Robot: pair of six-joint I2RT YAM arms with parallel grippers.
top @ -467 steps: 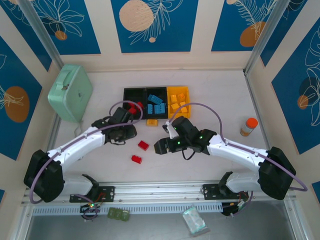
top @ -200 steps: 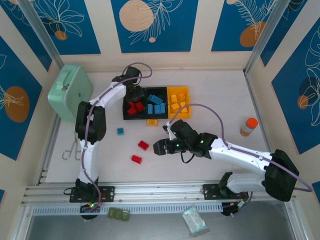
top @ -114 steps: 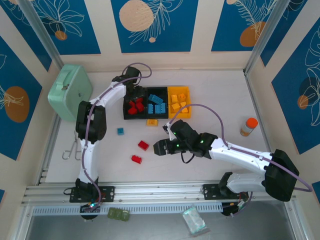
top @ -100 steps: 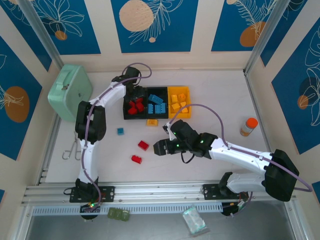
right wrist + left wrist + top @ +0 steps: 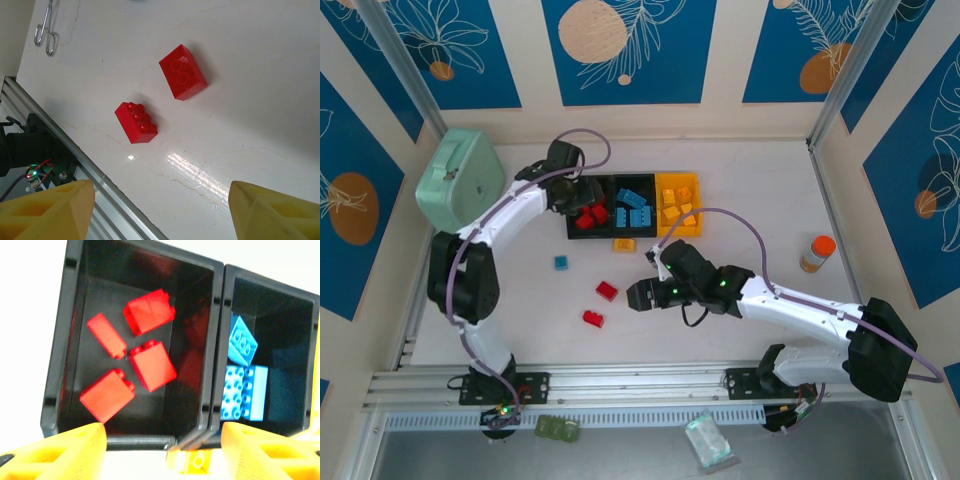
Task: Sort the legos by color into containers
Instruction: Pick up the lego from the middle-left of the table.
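Four red legos (image 5: 151, 365) are lying in the left black bin (image 5: 55, 365) beneath the left pincer (image 5: 162, 440), which is hanging spread and empty. One blue brick (image 5: 560, 262), then two red bricks (image 5: 182, 72), are sitting loose on the bench (image 5: 250, 125). The reds are lying just left of the right pincer (image 5: 161, 192), which is gaping empty too and looking the nearer.

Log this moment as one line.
left gripper: open, empty, over red-brick bin | right gripper: open, aimed at two loose reds | also loose: blue brick, orange brick
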